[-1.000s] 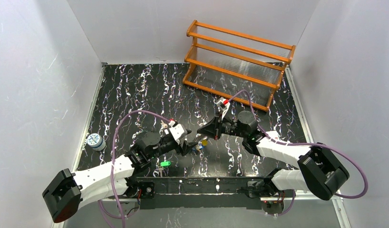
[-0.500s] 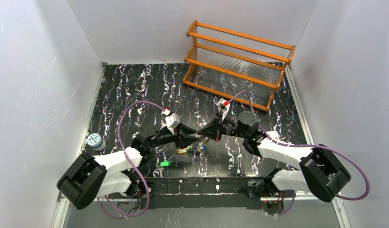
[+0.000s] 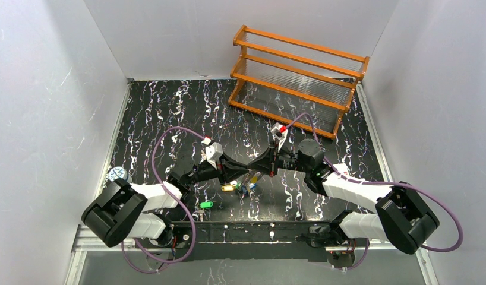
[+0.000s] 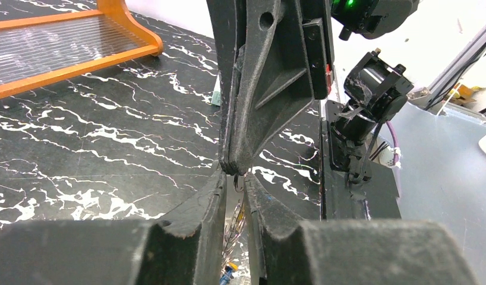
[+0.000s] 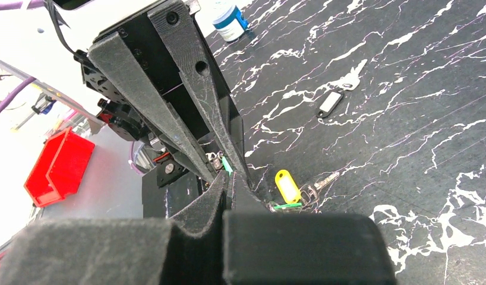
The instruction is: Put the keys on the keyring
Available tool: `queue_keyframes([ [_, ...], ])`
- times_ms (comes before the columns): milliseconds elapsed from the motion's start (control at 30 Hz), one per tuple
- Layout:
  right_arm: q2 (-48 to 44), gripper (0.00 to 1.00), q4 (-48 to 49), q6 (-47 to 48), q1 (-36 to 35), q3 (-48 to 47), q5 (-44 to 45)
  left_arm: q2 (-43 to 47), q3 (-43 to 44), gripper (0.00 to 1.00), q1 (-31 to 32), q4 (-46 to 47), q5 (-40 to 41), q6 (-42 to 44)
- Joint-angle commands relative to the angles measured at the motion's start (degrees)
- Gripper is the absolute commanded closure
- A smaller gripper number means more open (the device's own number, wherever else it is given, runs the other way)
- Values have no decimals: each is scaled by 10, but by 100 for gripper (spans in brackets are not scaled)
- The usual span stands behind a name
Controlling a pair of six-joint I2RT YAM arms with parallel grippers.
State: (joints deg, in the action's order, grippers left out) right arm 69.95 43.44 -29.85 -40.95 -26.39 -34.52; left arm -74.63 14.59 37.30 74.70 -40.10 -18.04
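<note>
My right gripper (image 3: 253,168) is shut on the thin wire of the keyring (image 4: 236,183), which pokes out below its tips. A bunch of keys hangs from the keyring: a yellow-headed key (image 5: 287,185), a blue-headed key (image 3: 251,186) and a green one beside them. My left gripper (image 4: 234,178) meets the right one tip to tip. Its jaws stand only a narrow slit apart around the wire, and I cannot see them pinching it. A loose green key (image 3: 206,204) lies near the arm bases. A dark-headed key (image 5: 331,102) lies further out.
An orange wooden rack (image 3: 297,80) stands at the back right. A small blue-white can (image 3: 116,173) sits by the left wall. A red bin (image 5: 59,166) is off the table beyond the left arm. Purple cables loop over both arms.
The left arm has turned its gripper close by the right gripper's tips, and its jaws have narrowed from wide to a slit. The right arm and the bunch have stayed put.
</note>
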Motion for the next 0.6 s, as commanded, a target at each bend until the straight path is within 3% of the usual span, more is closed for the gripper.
queue_keyframes([
  [0,-19,99,31,1,-2,-9,-2,-9,-2,86,1,56,-18,-4],
  [133,-22,99,31,0,-1,-9,-3,-24,2,91,1,59,-17,-3],
  [267,-25,99,31,1,-1,-9,-3,-36,2,80,1,60,-9,0],
  [367,-25,99,30,1,-1,-9,-4,-39,2,80,1,68,-6,1],
  [567,-24,99,30,2,-1,-8,-1,-47,8,97,1,93,-20,-11],
])
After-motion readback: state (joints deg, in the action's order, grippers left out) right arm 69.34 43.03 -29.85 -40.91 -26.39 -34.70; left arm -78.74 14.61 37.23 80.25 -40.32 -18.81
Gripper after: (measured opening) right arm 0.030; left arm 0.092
